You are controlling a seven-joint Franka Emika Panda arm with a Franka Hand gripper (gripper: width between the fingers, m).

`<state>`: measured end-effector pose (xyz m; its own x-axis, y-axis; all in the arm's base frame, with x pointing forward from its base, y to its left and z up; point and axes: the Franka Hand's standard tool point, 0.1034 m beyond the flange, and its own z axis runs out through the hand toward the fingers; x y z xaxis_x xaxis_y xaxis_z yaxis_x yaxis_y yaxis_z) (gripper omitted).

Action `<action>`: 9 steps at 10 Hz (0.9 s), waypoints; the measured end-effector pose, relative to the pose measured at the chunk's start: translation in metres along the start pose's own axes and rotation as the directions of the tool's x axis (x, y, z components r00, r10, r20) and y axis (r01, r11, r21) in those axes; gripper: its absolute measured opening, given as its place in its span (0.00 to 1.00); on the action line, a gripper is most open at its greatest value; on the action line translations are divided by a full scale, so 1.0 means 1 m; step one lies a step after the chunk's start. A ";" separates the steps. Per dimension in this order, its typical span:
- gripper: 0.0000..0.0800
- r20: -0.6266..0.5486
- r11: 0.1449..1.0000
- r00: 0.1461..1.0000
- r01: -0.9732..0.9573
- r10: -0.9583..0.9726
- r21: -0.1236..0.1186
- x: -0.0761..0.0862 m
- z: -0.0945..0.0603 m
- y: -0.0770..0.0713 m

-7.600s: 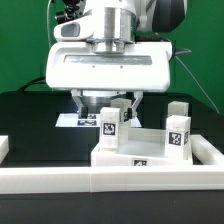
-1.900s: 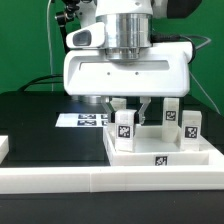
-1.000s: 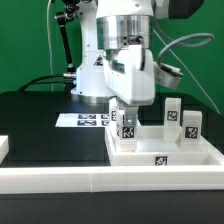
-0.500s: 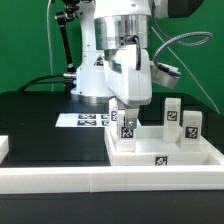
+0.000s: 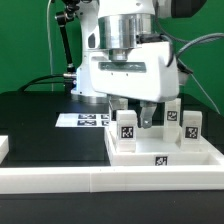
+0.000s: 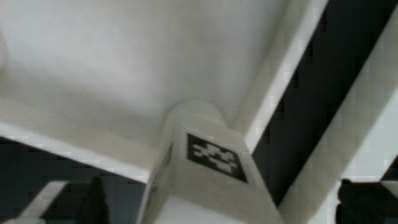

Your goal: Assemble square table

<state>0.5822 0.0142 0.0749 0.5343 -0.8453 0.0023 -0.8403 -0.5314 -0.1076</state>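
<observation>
The white square tabletop point(image 5: 200, 158) lies at the exterior view's right with its rimmed face up and a tag on its front edge. Four short white tagged legs stand upright on it: two at the front and two further back point(image 5: 171, 114) point(image 5: 191, 126). My gripper point(image 5: 133, 110) hangs just above the front-left leg, open, its fingers spread to either side of the leg's top. In the wrist view that leg point(image 6: 210, 160) rises toward the camera over the tabletop point(image 6: 107, 70); the fingers barely show there.
The marker board point(image 5: 85, 120) lies flat on the black table left of the tabletop. A long white rail point(image 5: 90, 182) runs along the front edge, with a white block point(image 5: 4, 148) at the far left. The robot base point(image 5: 88, 72) stands behind.
The hand has turned from narrow side on to broad side on. Its jaws are still open above the front-left leg, which stays upright on the tabletop.
</observation>
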 end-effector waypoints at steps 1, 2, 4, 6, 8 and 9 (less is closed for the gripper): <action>0.81 0.000 0.998 0.998 0.059 -0.059 0.000 0.001 0.000 0.000; 0.81 0.000 0.994 0.994 0.108 -0.108 -0.001 0.001 0.000 0.001; 0.81 -0.002 0.965 0.965 0.260 -0.260 -0.005 -0.001 0.000 0.000; 0.81 0.001 0.909 0.909 0.417 -0.417 -0.005 -0.004 0.001 -0.001; 0.81 0.002 0.842 0.842 0.540 -0.540 -0.006 -0.004 0.001 -0.001; 0.81 0.002 0.798 0.798 0.602 -0.602 -0.006 -0.004 0.001 -0.001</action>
<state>0.5813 0.0180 0.0739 0.9329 -0.3544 0.0642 -0.3493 -0.9337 -0.0789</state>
